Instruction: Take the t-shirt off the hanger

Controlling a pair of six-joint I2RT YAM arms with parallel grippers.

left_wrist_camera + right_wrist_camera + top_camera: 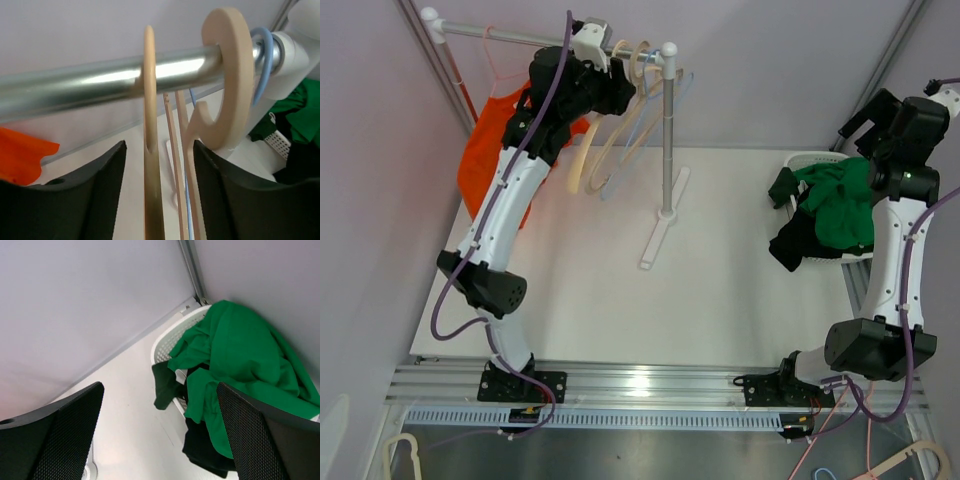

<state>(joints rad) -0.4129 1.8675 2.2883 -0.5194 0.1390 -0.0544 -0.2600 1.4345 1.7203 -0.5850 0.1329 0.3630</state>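
An orange t-shirt (485, 160) hangs on a thin pink hanger (496, 72) at the left end of the rail (520, 35). Its edge shows in the left wrist view (22, 155). My left gripper (618, 92) is up at the rail's right part, away from the shirt. In the left wrist view it (160, 200) is open, its jaws standing either side of an empty beige hanger (150, 165) without touching it. My right gripper (857, 128) is open and empty (160, 435), above a white basket (165, 342) holding a green t-shirt (240, 355).
Several empty hangers hang near the rail's right end: a thick beige hook (235, 75) and a blue hook (265, 55). The rack's post (667, 140) stands on a white foot mid-table. A black garment (200, 450) spills over the basket (810, 158). Walls close in at left and right.
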